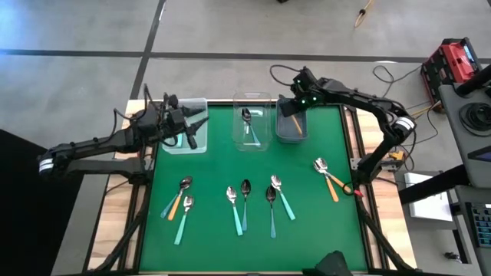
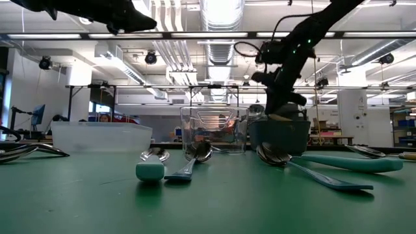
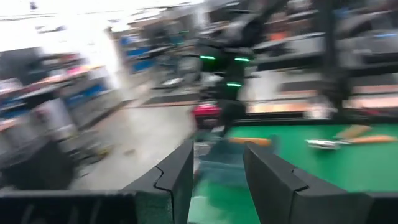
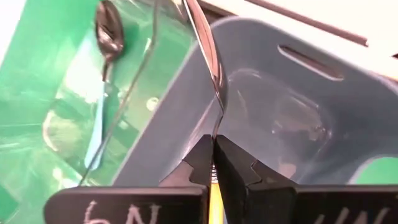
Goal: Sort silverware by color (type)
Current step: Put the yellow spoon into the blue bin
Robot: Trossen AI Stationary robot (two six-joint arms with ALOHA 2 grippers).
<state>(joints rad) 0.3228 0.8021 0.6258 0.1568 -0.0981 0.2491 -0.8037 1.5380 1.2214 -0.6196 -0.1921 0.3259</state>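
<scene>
left wrist view is blurred; the held spoon (image 4: 210,56) shows in the right wrist view.

Tabletop (image 1: 307,230): green mat.
Far edge: three bins in a row, frosted bin (image 1: 186,142), clear bin (image 1: 252,126), grey bin (image 1: 292,130).
Near half: nine loose spoons (image 1: 245,203), scattered; two orange-handled spoons (image 1: 328,178) at right.

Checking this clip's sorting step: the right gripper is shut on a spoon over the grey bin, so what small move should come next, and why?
Probably keep the right gripper shut and carry the spoon left, towards the left gripper. Its fingers pinch the spoon's neck with the bowl hanging over the grey bin, which looks empty. In the high view an orange handle shows there, but it is the held spoon's own. The left gripper is moving over the left bin.
</scene>
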